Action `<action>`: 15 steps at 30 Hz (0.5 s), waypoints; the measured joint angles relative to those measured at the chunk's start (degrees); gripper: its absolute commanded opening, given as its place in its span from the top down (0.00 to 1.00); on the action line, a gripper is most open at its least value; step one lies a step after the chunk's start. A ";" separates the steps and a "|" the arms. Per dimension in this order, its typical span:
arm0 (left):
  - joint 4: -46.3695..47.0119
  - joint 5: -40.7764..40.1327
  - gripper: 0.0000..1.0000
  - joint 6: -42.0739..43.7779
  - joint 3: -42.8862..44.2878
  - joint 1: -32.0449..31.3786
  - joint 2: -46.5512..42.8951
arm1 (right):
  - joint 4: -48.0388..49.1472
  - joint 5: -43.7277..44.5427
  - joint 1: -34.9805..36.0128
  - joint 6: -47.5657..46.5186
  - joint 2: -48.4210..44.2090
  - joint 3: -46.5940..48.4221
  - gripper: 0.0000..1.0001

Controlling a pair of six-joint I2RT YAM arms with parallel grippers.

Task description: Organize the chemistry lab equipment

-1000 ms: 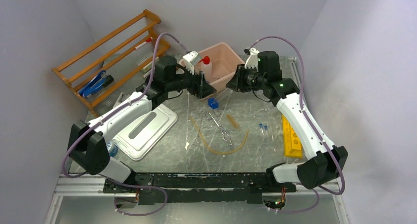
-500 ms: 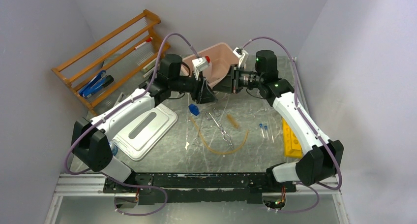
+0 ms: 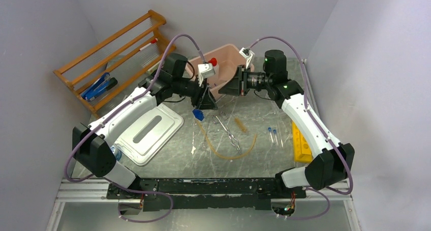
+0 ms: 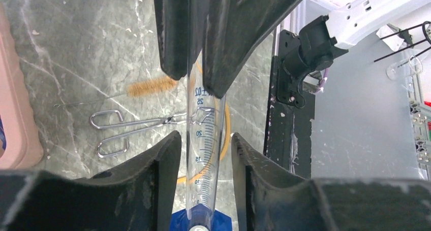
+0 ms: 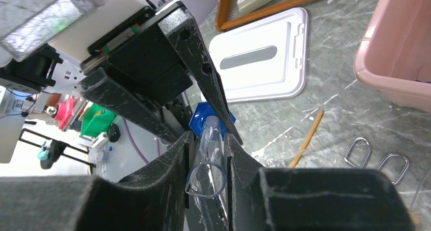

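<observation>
**Centre of the top view.** One clear graduated cylinder spans the gap between the two arms, held above the grey table. It has one blue base.

- **Right gripper**: its fingers are pressed against both sides of the cylinder's open mouth.
- **Left gripper**: its fingers flank the cylinder's lower end. The left wrist view shows a thin sliver of gap on each side, so they are not yet gripping.

**Writing.** The cylinder has a blue scale with the numerals 25, 20, 15 and 10 readable. The print above 25 cannot be made out.

**On the table, below centre.**
- One pair of metal tongs.
- One tan-bristled brush, just beside the tongs.
- One curved length of tan tubing, which curves around the tips of the tongs.

**Right of centre.**
- Two blue-capped tubes, lying side by side.
- One yellow tube rack, near the right edge.

**Top centre.**
- One pink tub.
- One red-capped squeeze bottle, largely hidden at the tub's left rim.

**Left side.**
- One white lid, lying flat at the lower left.
- One orange wooden rack, at the upper left.
</observation>
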 measured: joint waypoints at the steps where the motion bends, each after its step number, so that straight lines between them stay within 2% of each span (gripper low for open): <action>1: -0.24 0.00 0.60 0.22 0.00 0.13 0.00 | 0.13 -0.17 0.00 0.02 0.00 0.04 0.94; 3: -1.18 0.09 0.75 1.22 0.02 0.42 0.00 | 0.42 -0.63 0.00 0.02 0.00 0.11 0.94; 4: -1.79 0.11 0.90 1.90 0.04 0.57 0.00 | 0.50 -0.72 0.00 0.02 0.09 0.17 0.94; 5: -2.54 0.35 0.95 2.75 0.22 0.70 0.00 | 0.52 -0.59 0.00 -0.02 0.17 0.28 0.91; 6: -3.19 0.63 0.95 3.80 0.44 0.74 0.00 | 0.63 -0.68 0.00 0.07 0.37 0.37 0.81; 8: -4.57 0.17 0.95 5.73 1.16 0.92 0.00 | 0.90 -0.81 0.02 0.07 0.66 0.37 0.52; 9: -4.81 0.00 0.95 6.64 1.22 1.03 0.00 | 1.07 -0.61 0.11 0.11 0.70 0.39 0.41; 11: -5.95 -0.59 0.95 8.17 1.53 1.03 0.00 | 1.36 0.85 0.20 0.55 0.68 0.39 0.29; 15: -7.48 -4.96 0.95 9.70 3.43 1.05 0.68 | 3.17 8.90 0.00 2.36 0.26 0.39 0.26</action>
